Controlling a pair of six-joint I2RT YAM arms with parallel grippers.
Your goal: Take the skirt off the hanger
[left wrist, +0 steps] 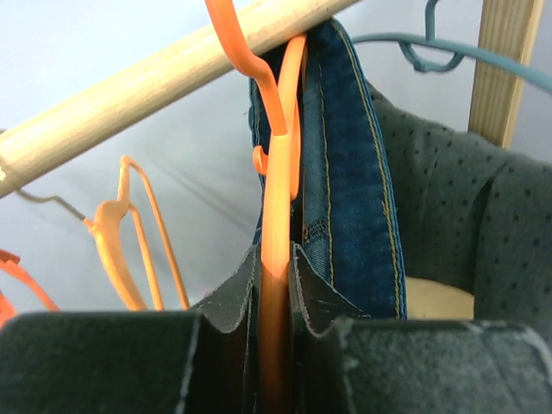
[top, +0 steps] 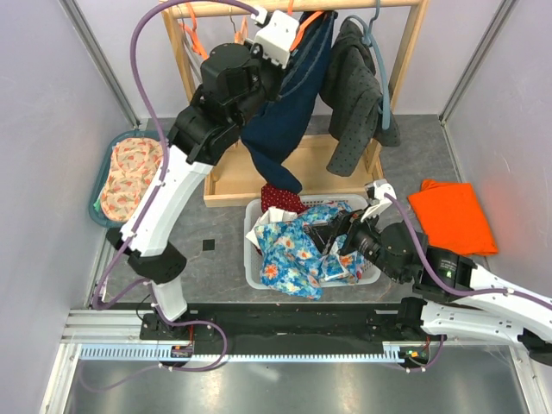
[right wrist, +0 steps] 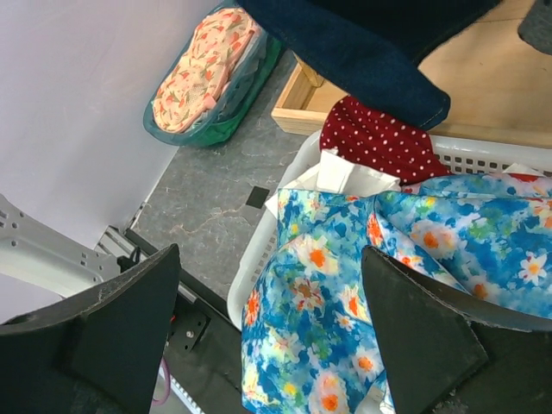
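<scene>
Lilac walls (top: 43, 103), grey floor (top: 226, 228) (stone-look, perhaps), wooden rack (top: 237, 185).

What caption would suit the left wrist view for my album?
Dark jaws pinch the orange plastic hanger hooked on the round wooden rail, dark blue denim skirt hanging alongside.

Dark blue denim skirt (top: 285, 112), limp, on an orange hanger (left wrist: 276, 198) hooked over the wooden rail (left wrist: 155, 82).

A white basket (top: 251, 252) holds a blue floral cloth (top: 293, 250) and a red dotted cloth (top: 280, 198), with a wooden rack (top: 289, 179) bearing a grey garment (top: 354, 95) behind it, an orange cloth (top: 453, 216) to its right and a teal bin (right wrist: 220, 129) to its left.
</scene>
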